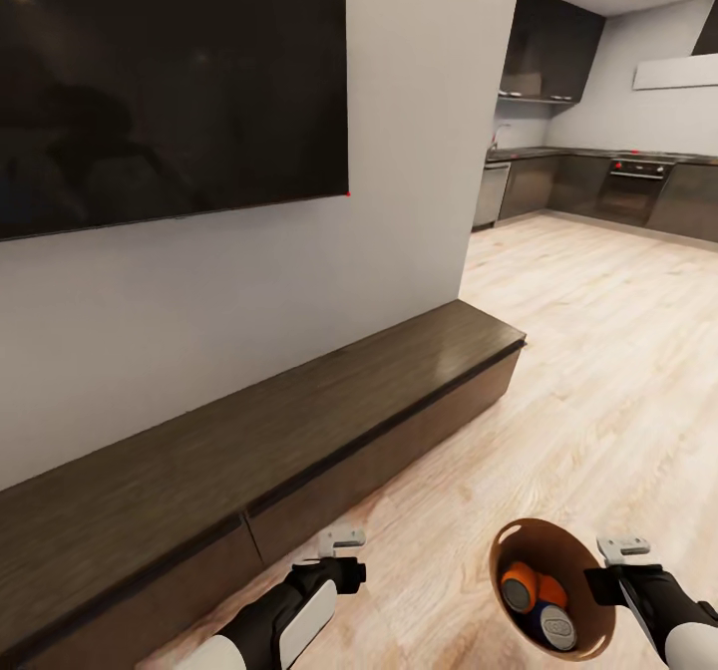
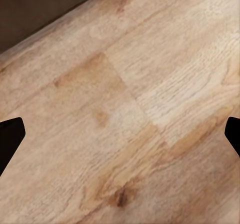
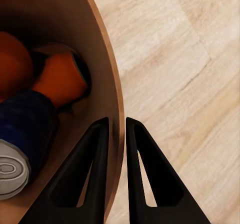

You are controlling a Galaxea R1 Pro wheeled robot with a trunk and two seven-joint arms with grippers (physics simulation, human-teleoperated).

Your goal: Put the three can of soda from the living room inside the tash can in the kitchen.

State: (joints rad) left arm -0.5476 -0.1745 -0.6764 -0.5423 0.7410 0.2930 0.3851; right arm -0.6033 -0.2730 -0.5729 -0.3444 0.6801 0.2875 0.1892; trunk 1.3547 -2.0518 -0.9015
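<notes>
Three soda cans lay inside the trash can [image 1: 588,635] at the lower right of the head view: two orange cans [image 1: 521,586] and a blue can [image 1: 556,628] with a grey top. The right gripper [image 3: 116,129] pinched the bin's thin wall, one finger [image 3: 95,154] inside the tan-brown interior and the other outside over the light wood floor [image 1: 598,351]. In the right wrist view the blue can [image 3: 22,134] rested against the orange ones [image 3: 60,81].

At the lower centre of the head view, the left gripper [image 1: 342,542] hung above the floor; its fingertips [image 2: 10,134] stood spread wide at the edges of the left wrist view, holding nothing.

A long dark-wood cabinet [image 1: 249,431] ran along the white wall under a black TV [image 1: 170,82] at the upper left. The kitchen, with dark cabinets [image 1: 548,47] and an oven [image 1: 633,186], showed at the upper right.
</notes>
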